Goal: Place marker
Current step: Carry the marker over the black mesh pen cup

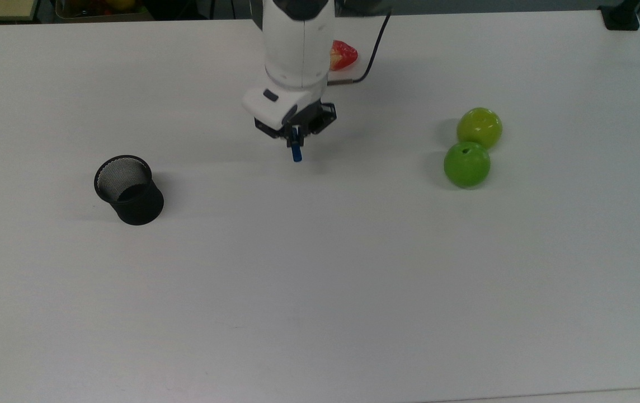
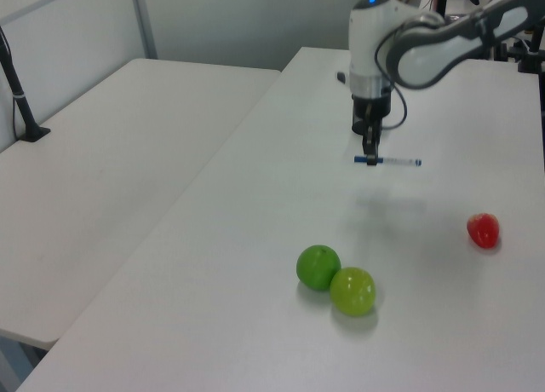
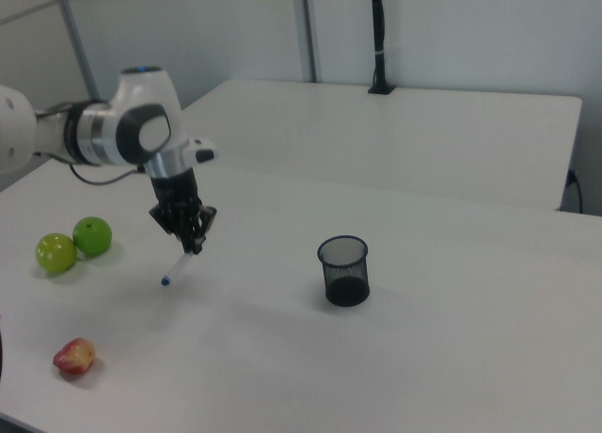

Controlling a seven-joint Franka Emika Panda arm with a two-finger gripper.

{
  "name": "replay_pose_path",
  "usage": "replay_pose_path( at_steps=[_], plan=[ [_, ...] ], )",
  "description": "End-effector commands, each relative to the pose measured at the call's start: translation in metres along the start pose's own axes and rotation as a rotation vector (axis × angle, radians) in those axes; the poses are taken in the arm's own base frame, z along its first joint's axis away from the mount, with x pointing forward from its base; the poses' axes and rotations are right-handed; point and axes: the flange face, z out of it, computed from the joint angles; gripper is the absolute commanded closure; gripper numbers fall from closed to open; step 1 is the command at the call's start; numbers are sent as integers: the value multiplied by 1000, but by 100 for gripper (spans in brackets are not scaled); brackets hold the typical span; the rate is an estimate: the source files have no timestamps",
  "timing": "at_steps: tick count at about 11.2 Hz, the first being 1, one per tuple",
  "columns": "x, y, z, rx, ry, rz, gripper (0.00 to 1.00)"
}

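I am holding the marker (image 2: 387,161) level in my gripper (image 2: 371,152), clear of the white table (image 1: 320,291), with open air under it. In the top view, the black mesh cup (image 1: 129,190) is standing well to the left, and the bare tabletop between us is giving me an unobstructed lane toward it. The two green apples (image 1: 472,146) are sitting touching each other well off to the top view's right, out of that lane. The red fruit (image 1: 343,55) is lying at the far side, just beside my arm. The whole near half of the table is lying open in the top view.
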Motion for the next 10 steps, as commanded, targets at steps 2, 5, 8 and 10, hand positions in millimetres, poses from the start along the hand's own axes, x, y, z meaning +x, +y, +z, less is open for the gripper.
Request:
replay_pose_path(
  at_steps=[2, 5, 8, 10],
  plan=[
    [-28, 37, -102, -10, -46, 69, 91],
    [-39, 70, -140, -12, -42, 126, 91],
    [-45, 113, -153, -22, -15, 189, 91],
    [-51, 155, -159, -30, 9, 260, 91]
  ],
)
